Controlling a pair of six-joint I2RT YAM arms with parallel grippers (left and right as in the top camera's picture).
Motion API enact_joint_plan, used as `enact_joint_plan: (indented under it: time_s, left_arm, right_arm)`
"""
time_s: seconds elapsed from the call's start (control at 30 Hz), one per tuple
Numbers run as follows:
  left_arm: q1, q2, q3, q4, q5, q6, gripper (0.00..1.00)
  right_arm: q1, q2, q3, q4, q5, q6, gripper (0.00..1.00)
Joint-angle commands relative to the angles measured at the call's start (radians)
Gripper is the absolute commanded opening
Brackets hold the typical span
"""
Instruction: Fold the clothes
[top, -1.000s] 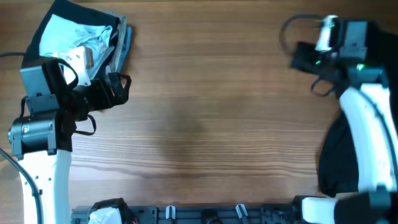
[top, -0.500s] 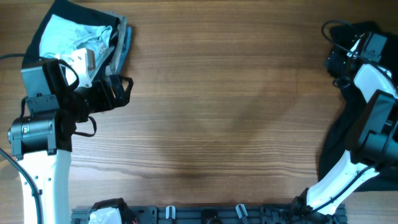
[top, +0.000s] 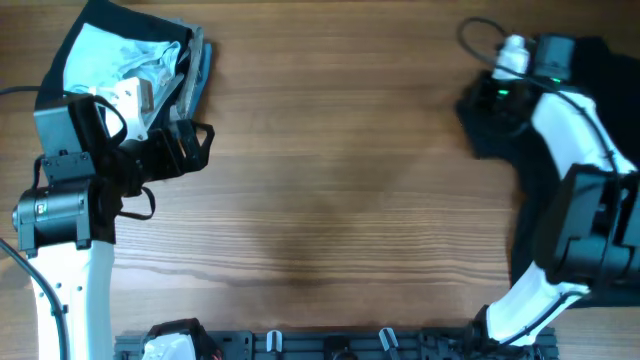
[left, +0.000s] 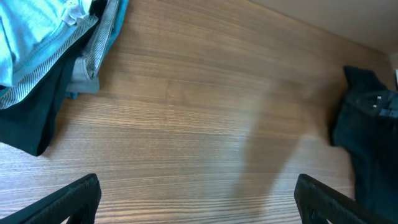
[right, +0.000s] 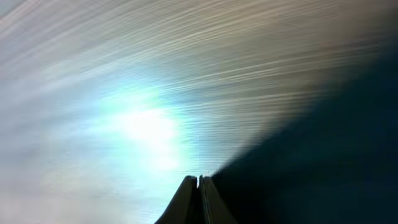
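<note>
Clothes (top: 120, 50) of pale blue, grey and black lay heaped in the far left corner of the wooden table (top: 330, 200). Your left gripper (top: 203, 146) hung just beside that heap, fingers spread wide and holding nothing. The big black garment (top: 528, 248) lay at the right edge, well apart from the heap. Your right arm (top: 570, 125) lay across it and hid part of it. Your right gripper (right: 198, 182) had its fingers pressed together at the edge of the dark cloth. That view was blurred, so you could not tell if any cloth was pinched.
</note>
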Motion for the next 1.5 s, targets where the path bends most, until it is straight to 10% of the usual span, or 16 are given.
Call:
enact_joint_plan:
  time_s: [0.0,0.13,0.2,0.27,0.63,0.77,0.9,1.17,1.33,1.47]
  left_arm:
    - [0.004,-0.056,0.031,0.000,-0.043,0.028,1.00]
    - [0.003,-0.145,0.064,0.023,-0.193,0.028,1.00]
    - [0.003,-0.190,0.064,0.061,-0.217,0.031,1.00]
    - [0.003,-0.207,0.064,0.074,-0.217,0.031,1.00]
    - [-0.274,0.177,0.064,0.121,-0.106,0.079,0.95]
    - [-0.389,0.439,0.064,0.311,-0.101,0.081,0.69]
    - [-0.436,0.695,0.064,0.443,-0.138,0.080,0.21]
    - [-0.439,0.946,0.064,0.576,-0.197,0.075,0.13]
    - [-0.346,1.003,0.064,0.434,-0.566,-0.186,0.04]
    - [-0.191,0.982,0.064,0.315,-0.563,-0.191,0.04]
  right_arm:
    - [0.318,-0.026,0.008,-0.023,-0.160,0.000,0.04]
    - [0.734,-0.023,0.008,0.013,-0.153,-0.001,0.11]
    - [0.901,-0.027,0.009,0.022,-0.036,0.000,0.81]
    - [0.940,-0.045,0.010,0.000,0.086,0.000,0.88]
    - [0.284,-0.519,0.011,-0.199,0.088,0.209,0.88]
    - [0.068,-0.570,0.011,-0.399,0.093,0.232,0.90]
    - [0.007,-0.553,0.006,-0.499,0.109,0.204,0.92]
    - [0.008,-0.522,0.006,-0.541,0.146,0.205,0.94]
    - [0.008,-0.473,-0.004,-0.557,0.268,0.204,1.00]
    - [0.008,-0.397,-0.072,-0.547,0.316,0.158,1.00]
